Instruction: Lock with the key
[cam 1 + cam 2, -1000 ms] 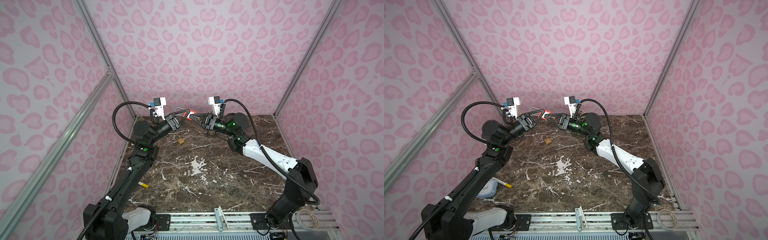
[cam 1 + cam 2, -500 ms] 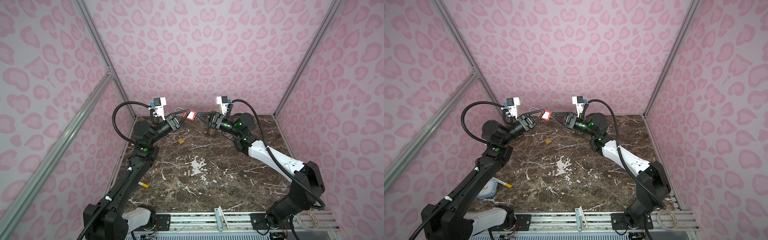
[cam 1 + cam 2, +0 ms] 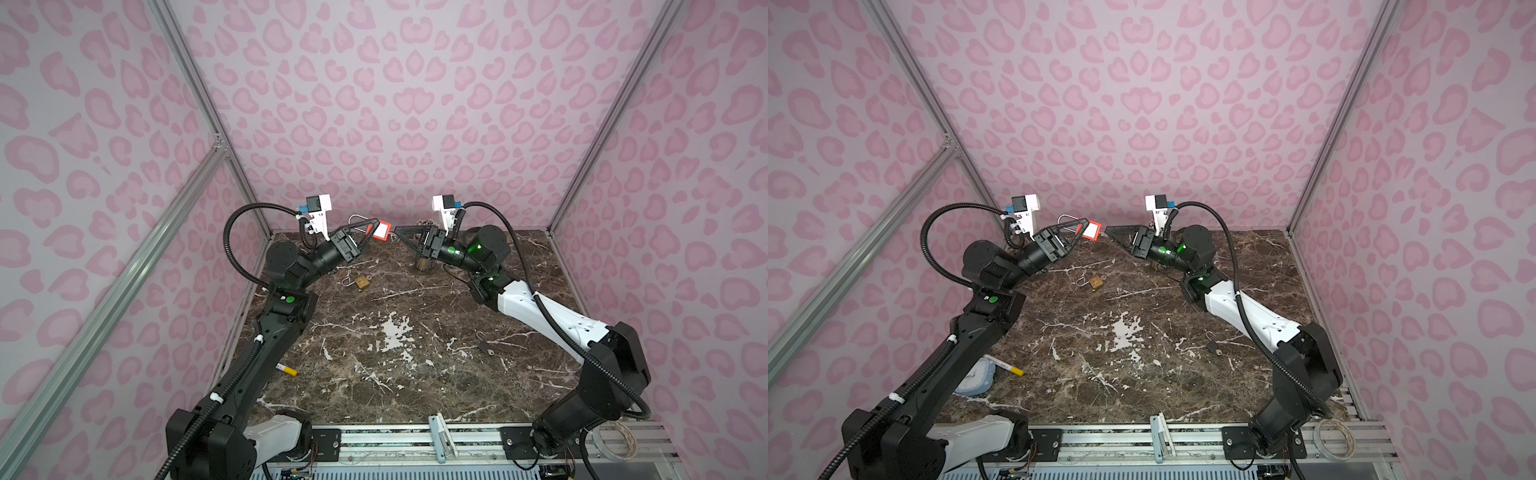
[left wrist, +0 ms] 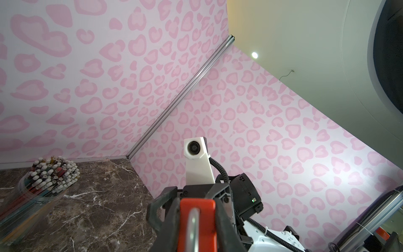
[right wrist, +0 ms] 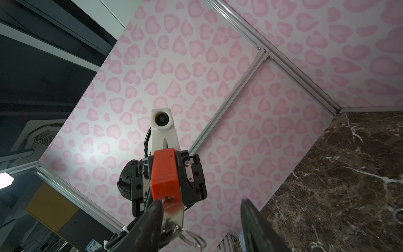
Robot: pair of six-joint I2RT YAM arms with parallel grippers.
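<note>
A red padlock point(image 3: 381, 230) point(image 3: 1091, 230) with a silver shackle hangs in the air near the back wall, above the table. My left gripper point(image 3: 371, 227) point(image 4: 197, 209) is shut on its body point(image 4: 197, 215), one finger on each side. Facing it from the right, my right gripper point(image 3: 397, 230) point(image 5: 201, 201) stands open just short of the lock point(image 5: 165, 174). A silver key point(image 5: 173, 212) sits in the keyhole, its wire ring point(image 5: 192, 237) dangling. The key lies against one right finger, and the other finger is well apart from it.
On the marble table lie a brass padlock point(image 3: 361, 282), a small dark padlock point(image 3: 484, 347) and a yellow-capped marker point(image 3: 286, 369). A jar of pens point(image 4: 41, 181) stands at the back under the right arm. A blue-white object point(image 3: 976, 376) lies front left.
My right gripper has opened and drawn back a little to the right, letting go of the key in the lock. My left gripper has kept hold of the padlock, almost still.
</note>
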